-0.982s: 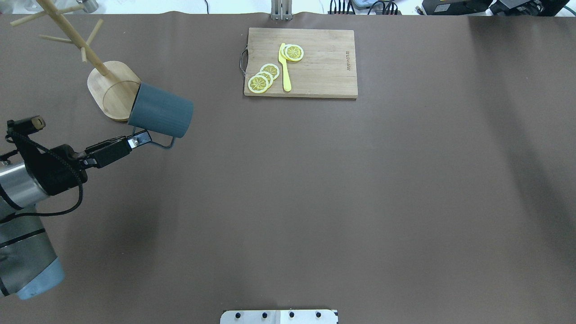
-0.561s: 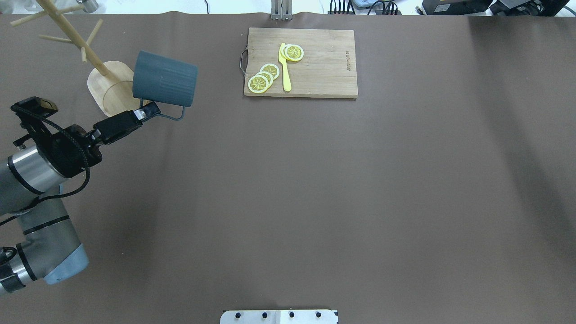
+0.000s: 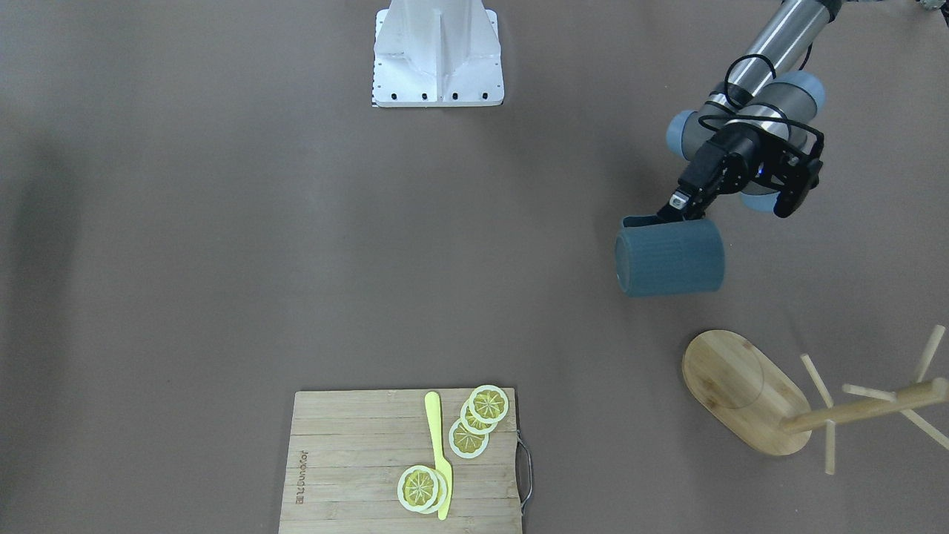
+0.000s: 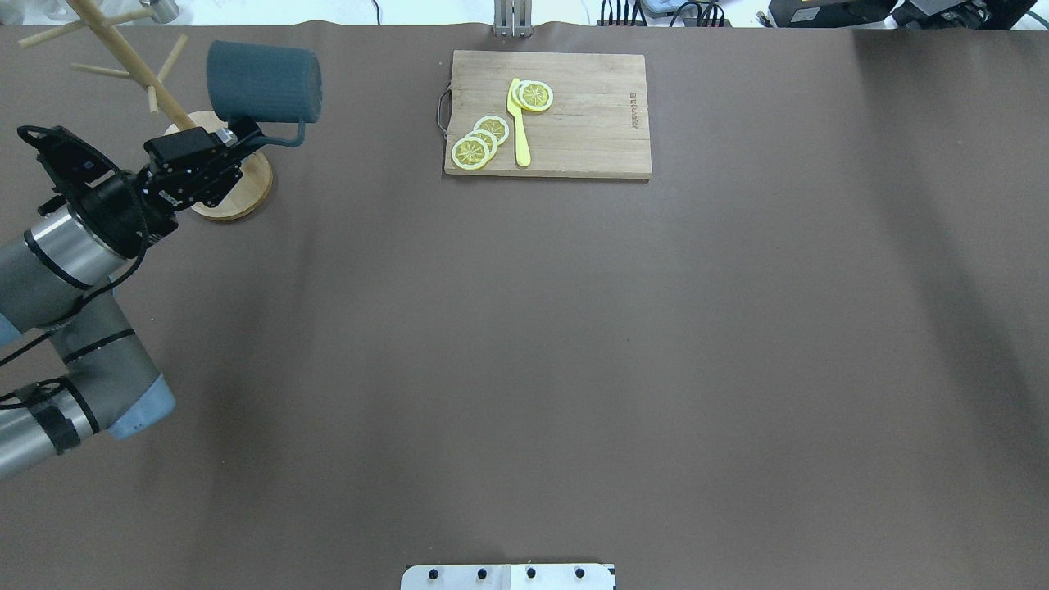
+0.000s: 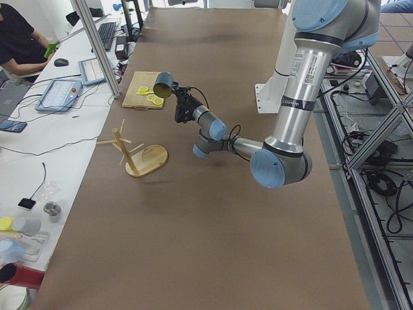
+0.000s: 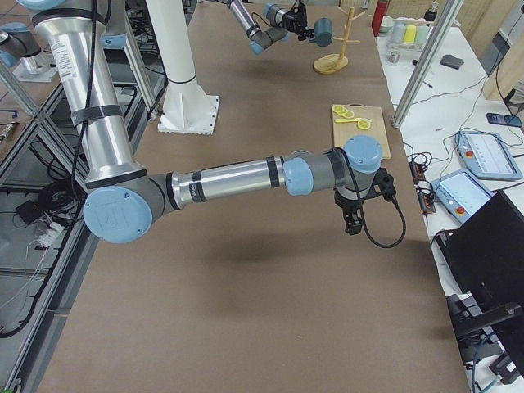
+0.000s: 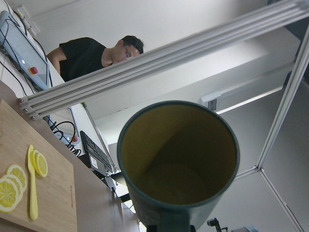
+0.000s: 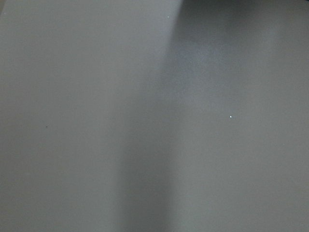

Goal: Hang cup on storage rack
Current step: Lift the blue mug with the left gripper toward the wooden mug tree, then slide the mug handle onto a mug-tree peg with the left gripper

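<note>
The left gripper [image 4: 248,137] clamps the loop handle of the dark teal-blue ribbed cylindrical mug [image 4: 262,82], held aloft on its side, in the overhead view at three o'clock of the light bamboo mug tree [image 4: 135,65]. Whether the right gripper [image 6: 353,225] is wide or narrow cannot be told.

Dark teal cup [image 4: 262,80], ribbed sides, yellowish inside, hangs in the air on its side, mouth twd the rack. It's pinched at the loop handle by the left gripper [image 4: 242,138]. Bamboo storage rack [image 3: 741,389] stands upright on its oval base just beside, w/ thin angled pegs, none touching the cup.
</note>
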`<move>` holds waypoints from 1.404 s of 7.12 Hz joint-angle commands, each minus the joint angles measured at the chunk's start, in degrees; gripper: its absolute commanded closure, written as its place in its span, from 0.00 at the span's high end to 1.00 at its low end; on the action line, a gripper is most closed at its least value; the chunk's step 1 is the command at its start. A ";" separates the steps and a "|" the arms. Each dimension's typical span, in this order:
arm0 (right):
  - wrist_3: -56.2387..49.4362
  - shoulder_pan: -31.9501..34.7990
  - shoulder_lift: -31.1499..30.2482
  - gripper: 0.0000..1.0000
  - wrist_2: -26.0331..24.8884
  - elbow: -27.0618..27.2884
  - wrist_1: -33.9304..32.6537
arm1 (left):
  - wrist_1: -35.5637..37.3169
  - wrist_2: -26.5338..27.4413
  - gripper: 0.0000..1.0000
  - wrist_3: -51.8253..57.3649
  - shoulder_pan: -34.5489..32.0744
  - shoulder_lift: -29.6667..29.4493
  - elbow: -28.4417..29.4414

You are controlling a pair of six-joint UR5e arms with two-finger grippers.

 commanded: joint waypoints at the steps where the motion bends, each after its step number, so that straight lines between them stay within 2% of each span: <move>1: 1.75 0.03 -0.88 1.00 -0.05 2.06 0.00 | 0.37 -8.68 0.00 -5.37 -5.26 -3.46 6.72; 3: 2.02 0.03 -0.97 1.00 -0.14 2.51 0.00 | 4.92 -17.34 0.00 -5.56 -7.00 -6.37 8.15; 6: 2.02 0.03 -0.97 1.00 -0.23 2.42 0.00 | 4.85 -25.98 0.00 -8.63 -12.19 -7.09 11.39; 7: 2.02 0.03 -0.97 1.00 -0.23 2.42 0.00 | 4.68 -26.00 0.00 -9.15 -12.29 -7.17 12.01; 9: 2.11 0.03 -0.80 1.00 -0.66 2.51 0.00 | 3.89 -24.17 0.00 -19.48 -12.81 -8.57 11.84; 10: 2.11 -0.05 -0.71 1.00 -0.67 2.51 0.00 | 0.23 -19.46 0.00 -24.58 -12.73 -8.67 12.45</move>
